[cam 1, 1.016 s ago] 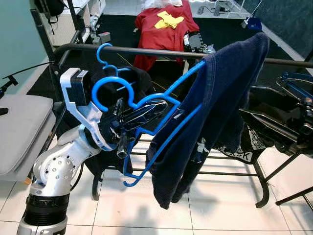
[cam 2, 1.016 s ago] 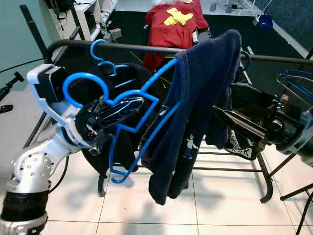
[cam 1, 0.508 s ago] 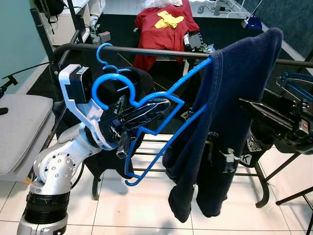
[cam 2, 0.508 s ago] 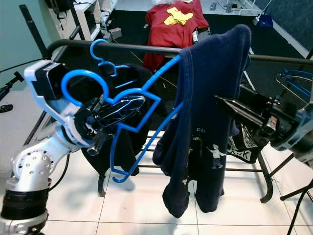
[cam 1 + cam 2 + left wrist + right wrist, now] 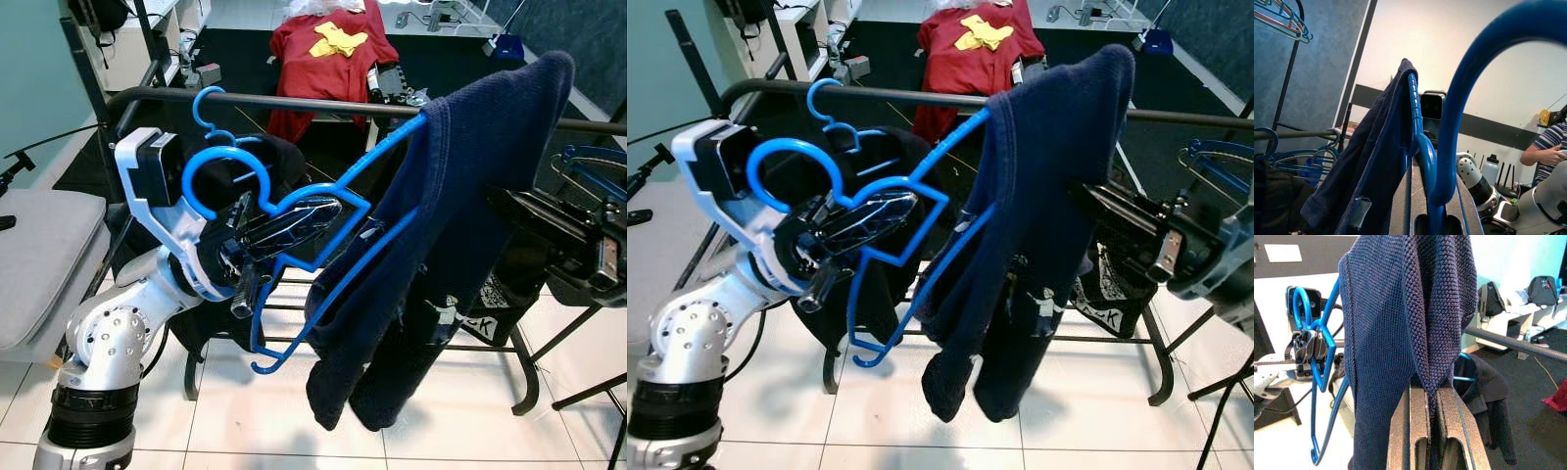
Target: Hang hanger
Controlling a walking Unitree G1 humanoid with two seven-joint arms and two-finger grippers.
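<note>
My left gripper (image 5: 294, 217) is shut on the neck of a blue plastic hanger (image 5: 323, 245), held tilted in front of the black rail (image 5: 294, 101). A dark navy knitted garment (image 5: 460, 196) is draped over the hanger's upper arm and hangs down to the right. My right gripper (image 5: 1095, 196) reaches in from the right and is shut on a fold of that garment (image 5: 1415, 323). In the left wrist view the hanger's hook (image 5: 1474, 88) arches over the fingers.
The clothes rack (image 5: 524, 377) stands on white tiles. A second blue hanger (image 5: 208, 108) with a dark garment hangs on the rail at the left. A red shirt (image 5: 328, 49) lies behind. A grey cushion (image 5: 39, 245) is at the left. More blue hangers (image 5: 588, 162) are at the right.
The navy garment's lower part has swung and bunched up toward the left since half a second ago. My right gripper has barely moved. The left arm with the hanger has barely moved.
</note>
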